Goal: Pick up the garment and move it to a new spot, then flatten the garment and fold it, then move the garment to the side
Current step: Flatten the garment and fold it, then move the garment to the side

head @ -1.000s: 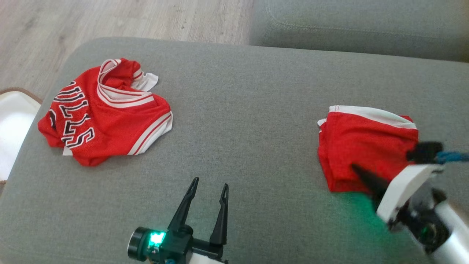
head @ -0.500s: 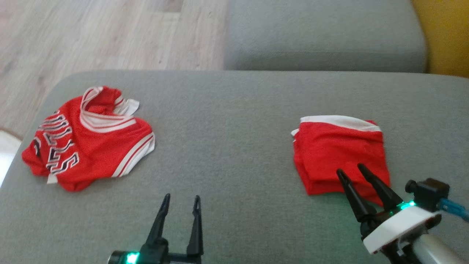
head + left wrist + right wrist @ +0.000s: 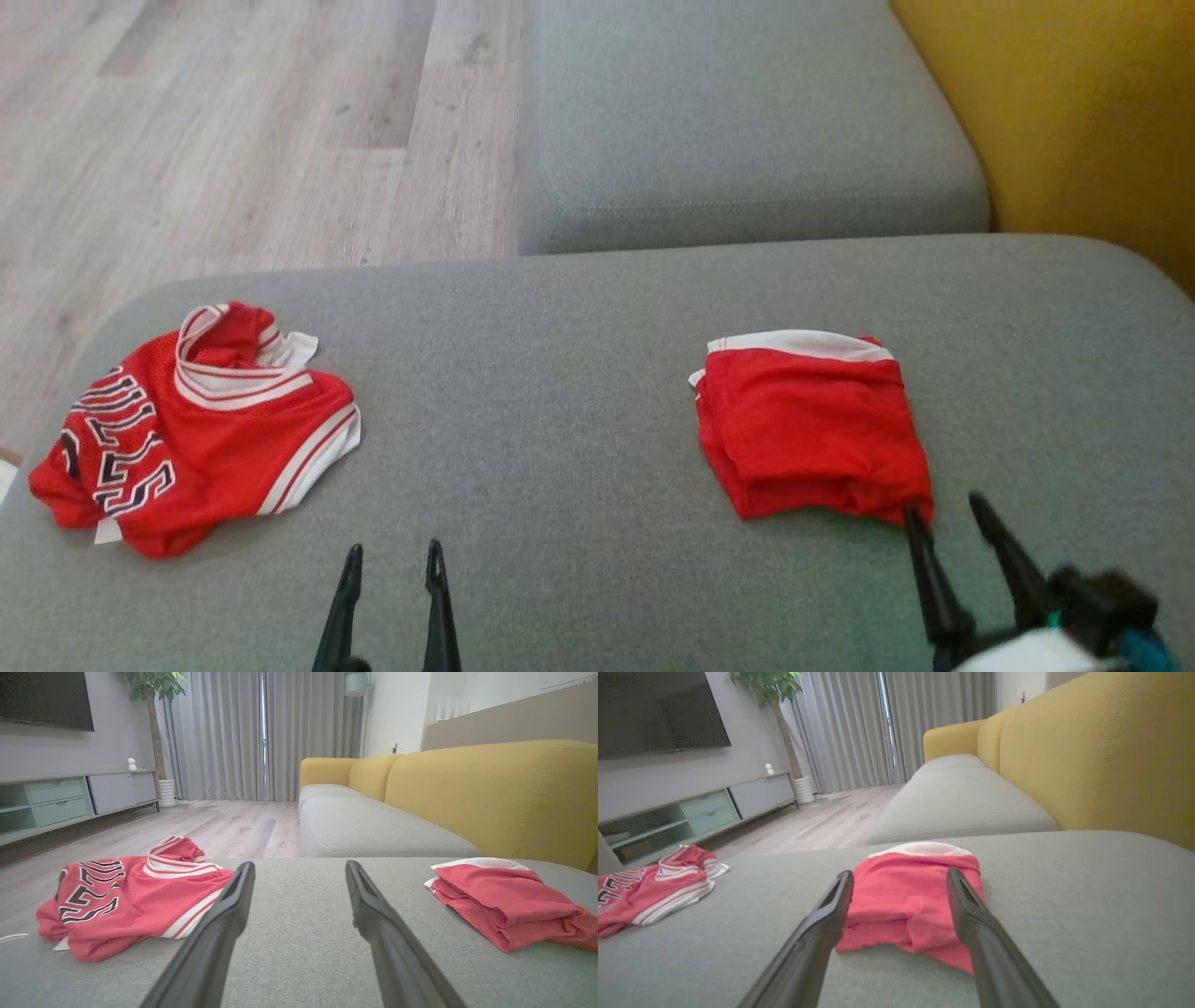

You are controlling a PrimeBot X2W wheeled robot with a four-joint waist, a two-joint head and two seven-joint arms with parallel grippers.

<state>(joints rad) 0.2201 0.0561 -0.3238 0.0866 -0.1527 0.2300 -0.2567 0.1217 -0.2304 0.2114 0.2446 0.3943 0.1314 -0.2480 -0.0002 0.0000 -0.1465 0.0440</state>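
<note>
Both the left hand point(image 3: 393, 553) and the right hand point(image 3: 944, 506) hover low, spread wide and empty.

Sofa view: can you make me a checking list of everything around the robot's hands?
Surface: grey sofa cushion, smooth.
Job's things: folded red garment lies flat on the robot's right; crumpled red jersey lies on its left, far apart from it.
Clutter: nothing seen.
Grippers: left gripper open over bare cushion, holding nothing; right gripper open, tips at the folded garment's near edge, holding nothing.
Cables: blue cable at the right wrist, off the cloth.
Surroundings: yellow sofa back, wooden floor, curtains, TV, plant.
</note>
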